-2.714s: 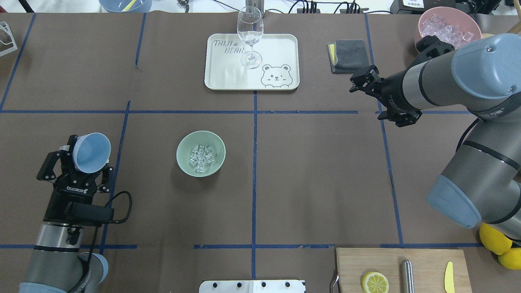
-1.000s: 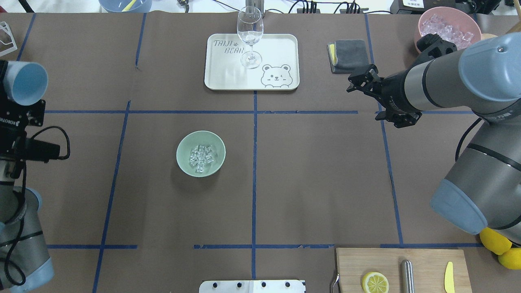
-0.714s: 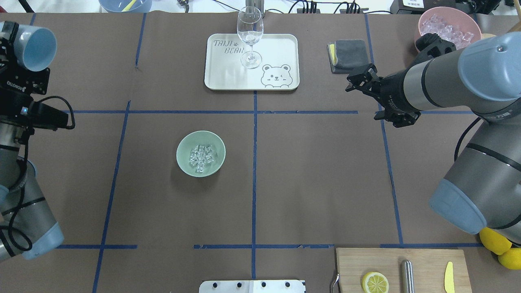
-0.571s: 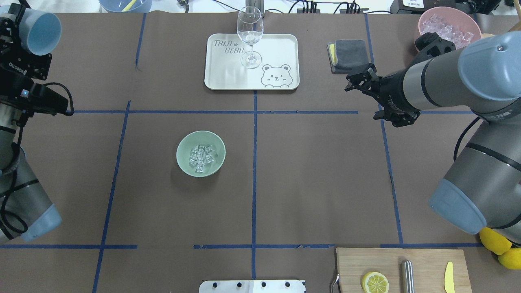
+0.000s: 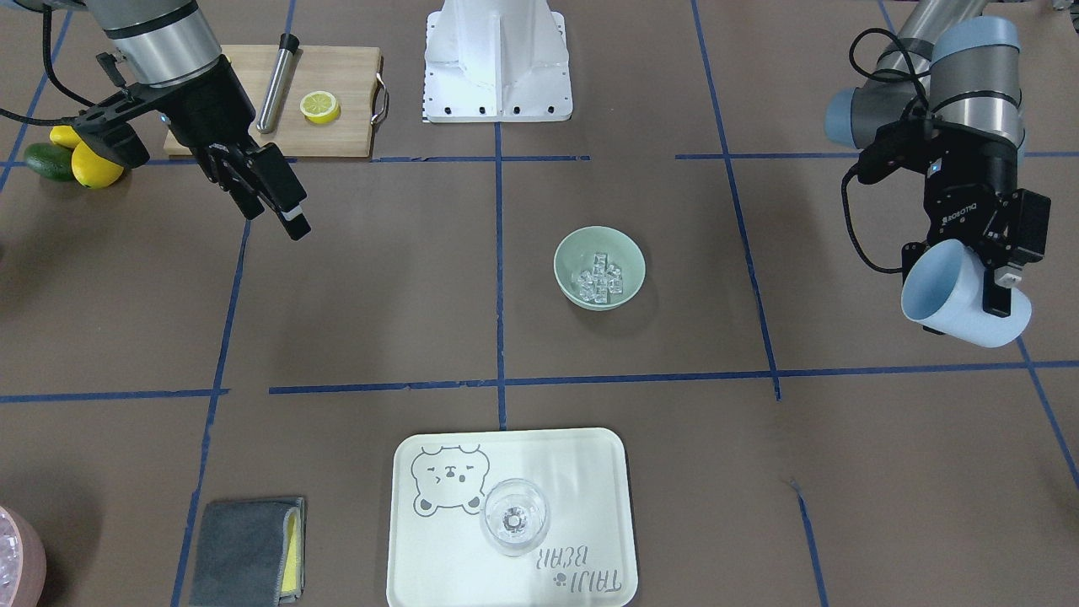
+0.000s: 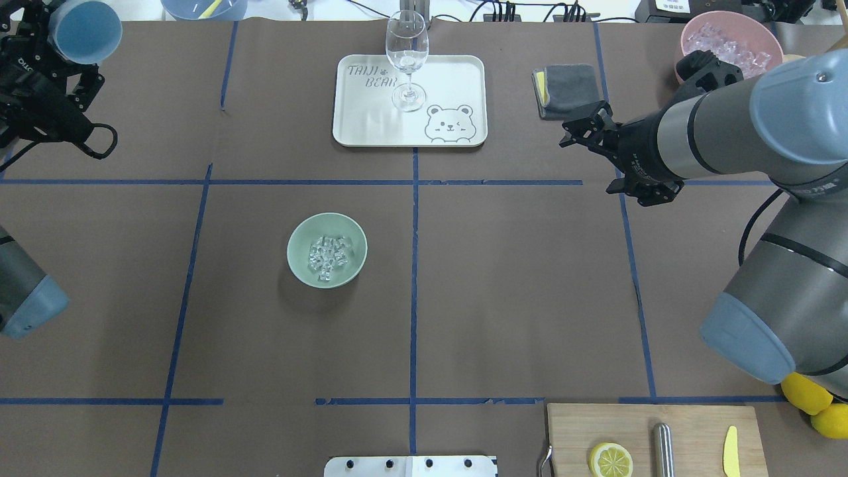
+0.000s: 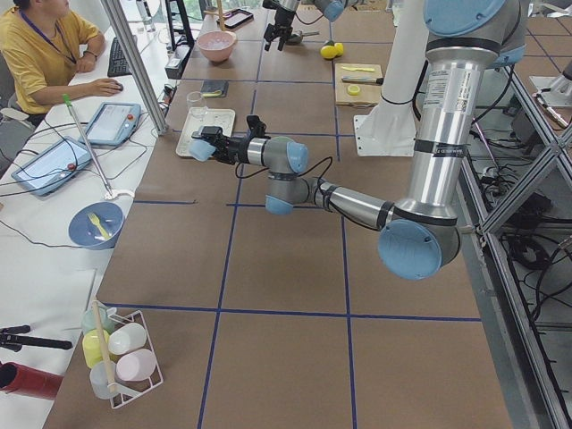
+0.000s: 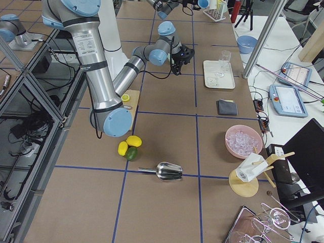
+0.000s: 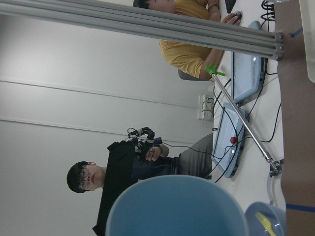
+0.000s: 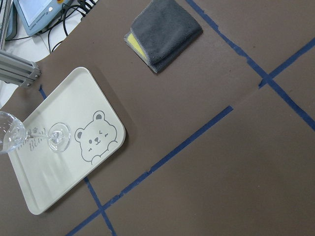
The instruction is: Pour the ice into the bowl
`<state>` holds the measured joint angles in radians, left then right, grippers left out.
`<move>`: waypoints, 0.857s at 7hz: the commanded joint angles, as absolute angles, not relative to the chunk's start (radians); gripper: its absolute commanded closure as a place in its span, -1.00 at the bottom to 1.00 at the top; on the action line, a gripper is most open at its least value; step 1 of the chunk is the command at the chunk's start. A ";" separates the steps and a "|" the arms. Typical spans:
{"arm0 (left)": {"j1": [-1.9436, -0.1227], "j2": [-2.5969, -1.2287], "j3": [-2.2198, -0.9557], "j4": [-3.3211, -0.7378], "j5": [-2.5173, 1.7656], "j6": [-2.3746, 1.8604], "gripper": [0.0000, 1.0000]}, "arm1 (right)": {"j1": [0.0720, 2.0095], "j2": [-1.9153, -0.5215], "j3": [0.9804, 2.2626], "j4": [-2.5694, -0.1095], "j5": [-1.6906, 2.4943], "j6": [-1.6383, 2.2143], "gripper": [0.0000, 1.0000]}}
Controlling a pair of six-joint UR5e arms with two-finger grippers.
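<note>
Mint-green bowl (image 6: 326, 250) mid-way on the bench (image 6: 503, 278) holds the ice (image 6: 328, 256), so the pour looks done; left pincer (image 5: 957, 274) pinches the tipped, empty-looking blue cup (image 5: 944, 303) well aside, not yet set down; right pincer (image 5: 278, 211) spread, idle.

both the left arm (image 5: 978, 84) and the right arm (image 6: 715, 132) are brushed silver-grey tubes with rounded joints under pale blue-grey caps. the cap (image 6: 805, 99) at two o'clock overhead shows one small screw, and black rings mark the seams. the left gripper (image 5: 957, 274) is black, angular, lettered "robotiq" in white, with a blue light on the box behind it and a black cable (image 5: 851, 219) looping off the wrist. the right gripper (image 6: 586, 167) is black with a pale pad at one fingertip. a white pedestal (image 5: 497, 59), bolted along its edge, stands at twelve o'clock in the front-facing view.
</note>
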<state>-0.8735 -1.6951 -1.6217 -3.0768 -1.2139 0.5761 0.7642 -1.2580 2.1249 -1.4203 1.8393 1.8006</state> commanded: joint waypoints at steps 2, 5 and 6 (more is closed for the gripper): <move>-0.876 -1.596 -1.614 -3.082 -1.316 0.019 1.00 | 0.764 -1.258 2.128 -1.420 1.839 1.801 -1.00; -0.862 -1.507 -1.579 -3.082 -1.252 -0.479 1.00 | 0.758 -1.259 2.126 -1.420 1.839 1.801 -1.00; -0.844 -1.493 -1.571 -3.082 -1.240 -0.536 1.00 | 0.753 -1.258 2.126 -1.419 1.839 1.801 -1.00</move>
